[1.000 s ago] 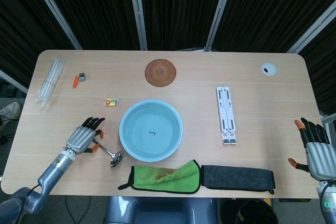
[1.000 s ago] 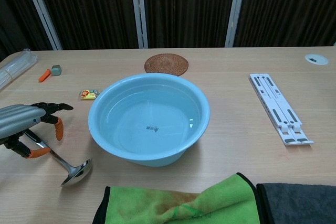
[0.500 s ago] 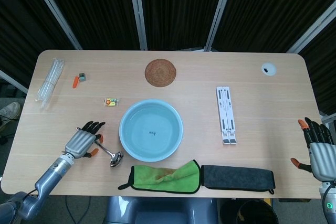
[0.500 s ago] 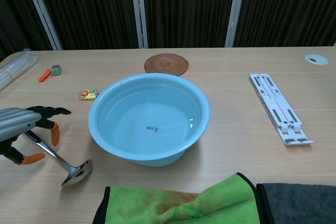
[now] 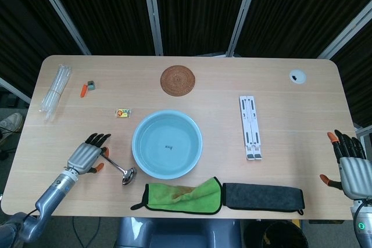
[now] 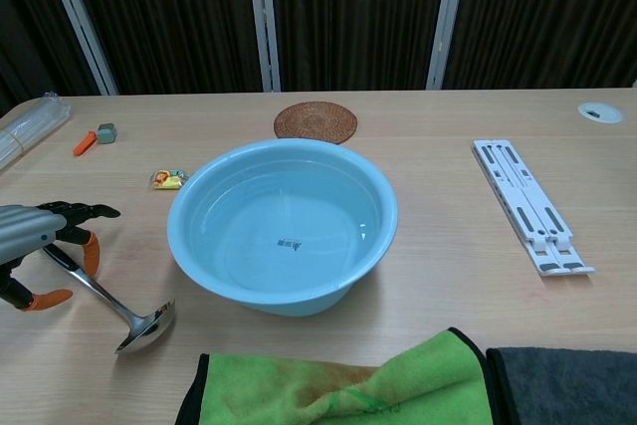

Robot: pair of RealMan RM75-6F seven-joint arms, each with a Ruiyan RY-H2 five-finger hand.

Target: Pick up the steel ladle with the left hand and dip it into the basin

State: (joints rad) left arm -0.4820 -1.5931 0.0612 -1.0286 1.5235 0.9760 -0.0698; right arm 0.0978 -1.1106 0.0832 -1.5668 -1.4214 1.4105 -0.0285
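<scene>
The steel ladle lies flat on the table, its bowl close to the front-left side of the light blue basin, which holds water. My left hand hovers over the far end of the ladle's handle with its fingers spread and nothing gripped. The handle's tip is hidden under the hand. My right hand is at the table's right edge, fingers apart and empty, far from the basin.
A green cloth and a dark grey cloth lie along the front edge. A white folding stand is right of the basin. A rattan coaster, candy packet, plastic tubes and white disc lie further back.
My left hand has slid to the left along the ladle's handle. The ladle has stayed in place. The right hand has barely shifted.
</scene>
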